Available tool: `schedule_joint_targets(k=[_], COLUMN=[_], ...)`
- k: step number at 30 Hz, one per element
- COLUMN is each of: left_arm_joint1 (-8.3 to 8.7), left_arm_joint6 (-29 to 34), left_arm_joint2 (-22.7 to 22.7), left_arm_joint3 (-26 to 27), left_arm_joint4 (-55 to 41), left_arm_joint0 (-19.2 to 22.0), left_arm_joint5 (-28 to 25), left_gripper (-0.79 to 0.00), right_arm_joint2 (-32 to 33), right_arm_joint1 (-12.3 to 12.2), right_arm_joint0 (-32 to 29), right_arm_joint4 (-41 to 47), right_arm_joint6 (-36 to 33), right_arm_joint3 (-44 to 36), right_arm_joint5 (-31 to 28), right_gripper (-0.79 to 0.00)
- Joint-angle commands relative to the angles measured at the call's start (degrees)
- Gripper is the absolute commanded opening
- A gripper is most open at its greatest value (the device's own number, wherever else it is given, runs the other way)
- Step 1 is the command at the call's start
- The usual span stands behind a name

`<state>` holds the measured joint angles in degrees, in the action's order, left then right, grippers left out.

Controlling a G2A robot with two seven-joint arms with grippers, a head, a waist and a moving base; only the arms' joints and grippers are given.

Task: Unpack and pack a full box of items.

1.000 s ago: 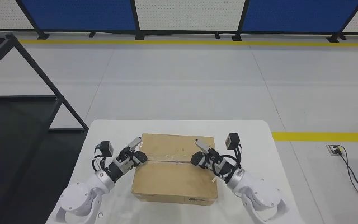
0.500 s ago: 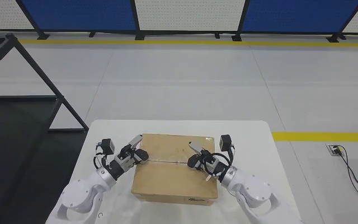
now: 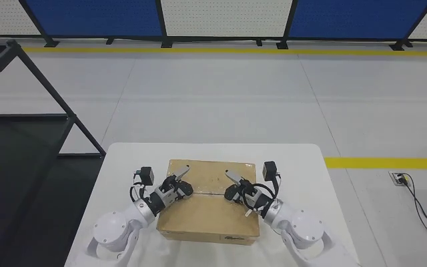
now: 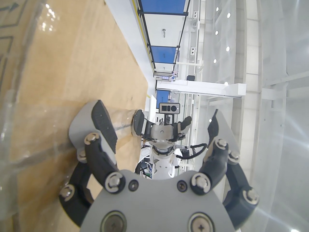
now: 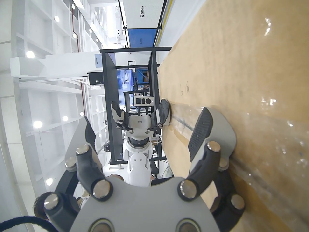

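Note:
A shut cardboard box (image 3: 207,217) sits in the middle of the white table (image 3: 127,160), its top flaps sealed by clear tape along the centre seam (image 3: 207,194). My left gripper (image 3: 180,187) is over the seam's left part, open, with one finger pad (image 4: 103,121) lying against the box top (image 4: 60,61) beside the tape. My right gripper (image 3: 235,187) faces it over the seam's right part, also open, one pad (image 5: 202,131) resting on the cardboard (image 5: 241,61). Each wrist view shows the opposite gripper farther along the seam. Neither gripper holds anything.
The box takes up most of the table's middle, with bare white strips left and right of it. A black metal frame (image 3: 40,87) stands off the table's left side. Blue and white partition panels (image 3: 220,17) line the far floor.
My left gripper has slid right along the seam toward the box's centre. The right gripper shifted slightly left a second ago and has held still since.

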<state>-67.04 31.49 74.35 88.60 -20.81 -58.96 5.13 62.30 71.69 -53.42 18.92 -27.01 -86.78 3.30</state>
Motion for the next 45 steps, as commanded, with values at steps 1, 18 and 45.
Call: schedule_joint_targets(k=[1, 18, 45], left_arm_joint1=[-0.05, 0.31, 0.03], left_arm_joint6=[-0.02, 0.73, 0.38], left_arm_joint2=[-0.18, 2.77, 1.90], left_arm_joint3=[-0.72, 2.02, 2.43], left_arm_joint4=[0.04, -1.61, -1.37], left_arm_joint0=[0.19, -2.82, -1.97], left_arm_joint5=[0.01, -1.58, -1.90], left_gripper=[0.000, 0.000, 0.000], right_arm_joint2=[0.01, -0.20, -2.86], right_arm_joint1=[0.06, 0.30, 2.67], right_arm_joint0=[0.04, -0.68, 1.82], right_arm_joint4=[0.00, -0.42, -1.61], right_arm_joint6=[-0.21, -0.12, 4.33], right_arm_joint3=[-0.25, -2.44, 1.67], right_arm_joint5=[0.08, 1.60, 0.79], right_gripper=[0.000, 0.000, 0.000])
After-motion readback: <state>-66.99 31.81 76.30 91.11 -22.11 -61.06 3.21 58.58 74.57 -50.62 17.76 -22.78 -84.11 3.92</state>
